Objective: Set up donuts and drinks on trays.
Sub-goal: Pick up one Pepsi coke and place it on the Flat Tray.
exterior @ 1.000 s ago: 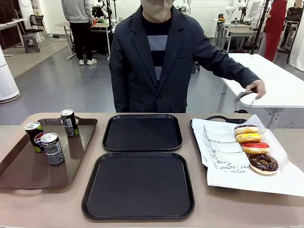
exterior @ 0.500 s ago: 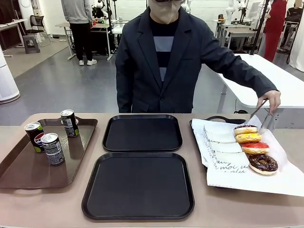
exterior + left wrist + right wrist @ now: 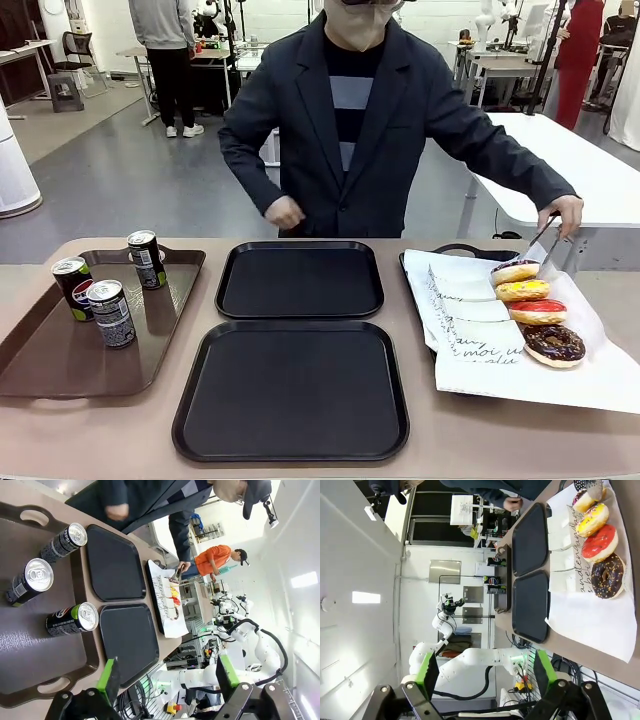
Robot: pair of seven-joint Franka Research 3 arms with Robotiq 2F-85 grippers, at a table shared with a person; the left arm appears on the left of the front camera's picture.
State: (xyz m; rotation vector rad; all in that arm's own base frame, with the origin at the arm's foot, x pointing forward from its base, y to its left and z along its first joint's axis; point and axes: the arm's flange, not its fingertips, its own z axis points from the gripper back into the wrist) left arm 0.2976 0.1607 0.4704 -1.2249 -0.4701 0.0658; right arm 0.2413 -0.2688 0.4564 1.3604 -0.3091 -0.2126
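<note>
First donut step, we'd say: the person's hand (image 3: 567, 212) holds tongs (image 3: 547, 240) at the farthest of four donuts (image 3: 532, 312) on white paper (image 3: 470, 335), right of the near black tray (image 3: 290, 392), which is bare like the far black tray (image 3: 300, 280) just behind it. Three cans (image 3: 110, 312) stand on the brown tray (image 3: 50, 350) left of it. The left gripper (image 3: 167, 676) and right gripper (image 3: 484, 670) both have fingers apart on nothing; next we'd expect a donut carried leftward onto a black tray, needing a gentle pinch.
</note>
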